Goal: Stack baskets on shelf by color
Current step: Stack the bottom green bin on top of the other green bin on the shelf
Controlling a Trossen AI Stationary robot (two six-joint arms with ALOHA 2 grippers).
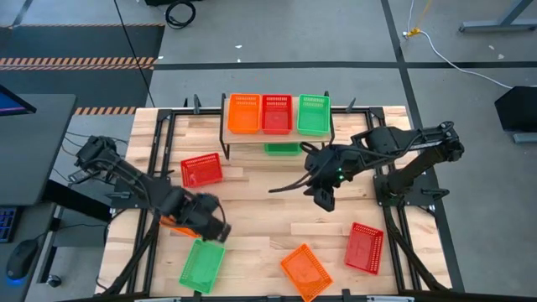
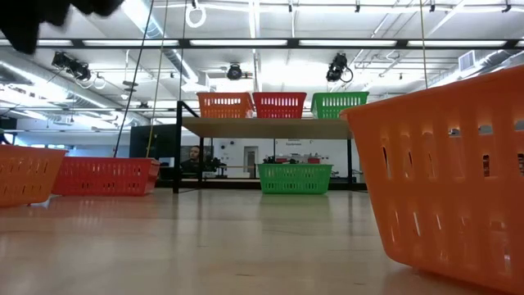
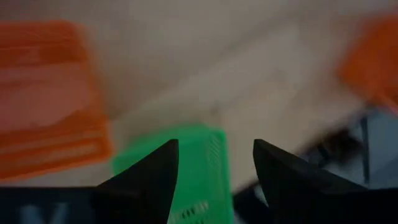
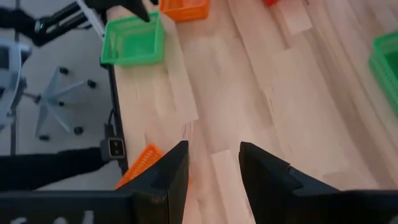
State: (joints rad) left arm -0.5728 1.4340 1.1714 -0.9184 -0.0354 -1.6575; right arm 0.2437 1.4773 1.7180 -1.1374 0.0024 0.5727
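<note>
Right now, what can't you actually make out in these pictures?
- High view: an orange basket, mostly covered by the left claw.
- High view: green basket under the shelf, mostly hidden by its board.
- Left wrist view: whole picture blurred.

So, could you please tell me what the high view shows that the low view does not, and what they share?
Only the high view shows the left gripper clearly, open above a green basket near the table's front edge, the right gripper mid-table, and a red basket at front right. Only the low view shows a person in the room behind. Both show the shelf carrying orange, red and green baskets, with another green basket beneath it.
</note>
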